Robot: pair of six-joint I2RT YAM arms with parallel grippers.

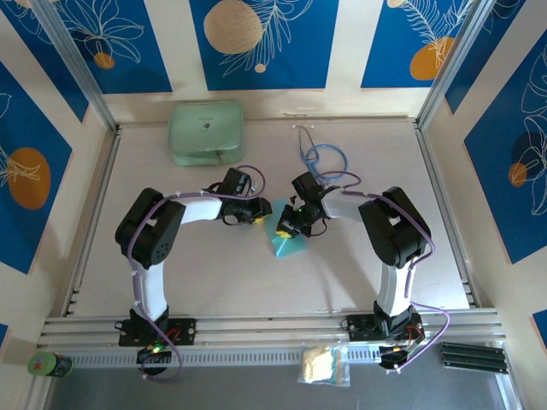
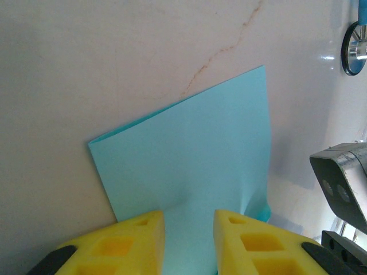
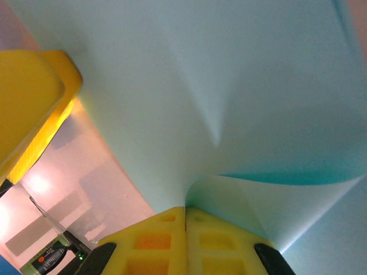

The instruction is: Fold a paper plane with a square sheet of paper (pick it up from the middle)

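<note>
Sheet: thin, smooth, light-blue paper, lying at middle of table betw. both grippers. It appears doubled, w/ a layered edge showing along its far-left side in L wrist view.

R gripper: yellow pocketed fingers are pressing together, pinching a curled-up edge of sheet. Paper is bowing, soft crease fanning from the pinch.

L gripper: fingers are standing narrowly apart over sheet's left edge; contact cannot be told.

Table top: pale, glossy, faint brown vein. Mint case & stethoscope are sitting well apart at far edge. Open room is lying on near side & both flanks.
</note>
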